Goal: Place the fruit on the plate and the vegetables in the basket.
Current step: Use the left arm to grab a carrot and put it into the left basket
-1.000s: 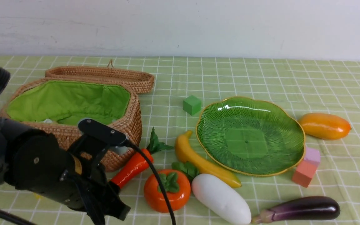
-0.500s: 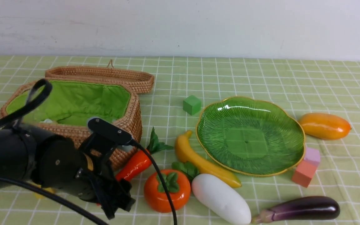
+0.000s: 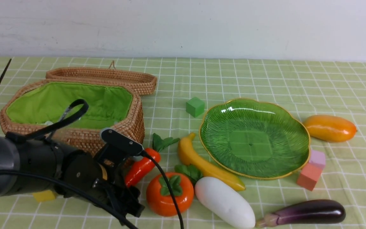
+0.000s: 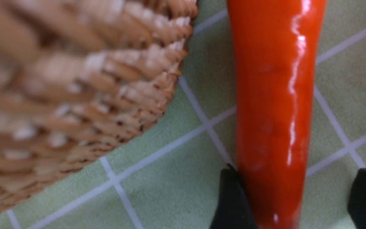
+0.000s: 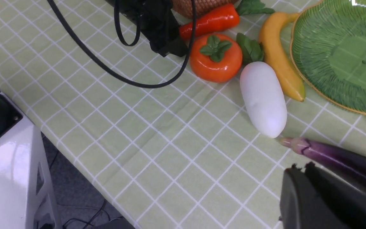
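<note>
Presently: my left claw [image 4: 299, 203] is low on the tabletop [image 3: 265, 73], near the front edge on the left half, just ahead of the basket [image 3: 119, 130]. It is spread wide around the narrow end of the carrot [image 3: 140, 167]. One finger [image 4: 232, 200] touches the carrot's side; the other stands clear of it with cloth showing between. No grip closed.

Carrot lies flat, leaves pointing toward the banana [image 3: 202, 163], body just beside the basket's front wall. Basket lid open, green lining showing.

Persimmon [image 3: 170, 194] sits on the cloth next to the carrot's tip, close to the front edge. Radish [image 3: 224, 202] lies beside it, leaves up against the banana. Banana rests against the rim of the plate [image 3: 253, 140], which sits right of centre. Mango [image 3: 329, 128] lies beyond the plate toward the right edge. Eggplant [image 3: 307, 212] lies along the front edge on the right half.

My right claw [image 5: 303, 173] is closed with nothing in it, above the front edge near the eggplant's stem end.
</note>
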